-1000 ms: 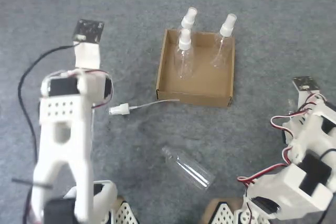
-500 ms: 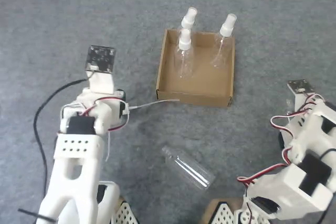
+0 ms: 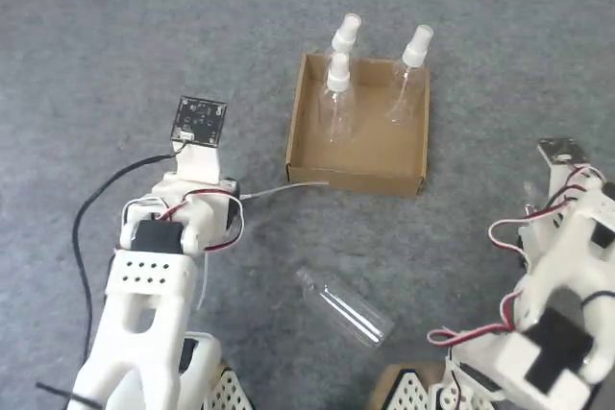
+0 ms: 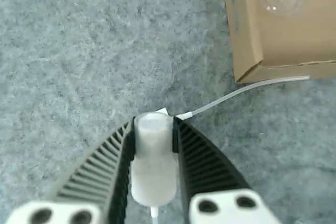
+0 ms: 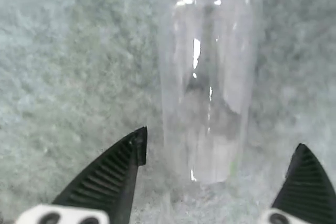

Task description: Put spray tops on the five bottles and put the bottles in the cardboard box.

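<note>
A white spray top with a long thin tube lies on the grey carpet beside the cardboard box. My left gripper is shut on another, one finger against each side. My right gripper is open, and a clear bottle with no top sits just beyond its spread fingers. Another uncapped clear bottle lies on its side in the middle of the carpet. Two bottles with spray tops stand in the box, and a third is at its far edge.
The left arm takes up the lower left of the carpet, with a black cable looping beside it. The right arm fills the lower right corner. Open carpet lies between the box and the lying bottle.
The left arm has drawn back and come down over the lying spray top, with another still between its fingers. The right arm has shifted slightly.
</note>
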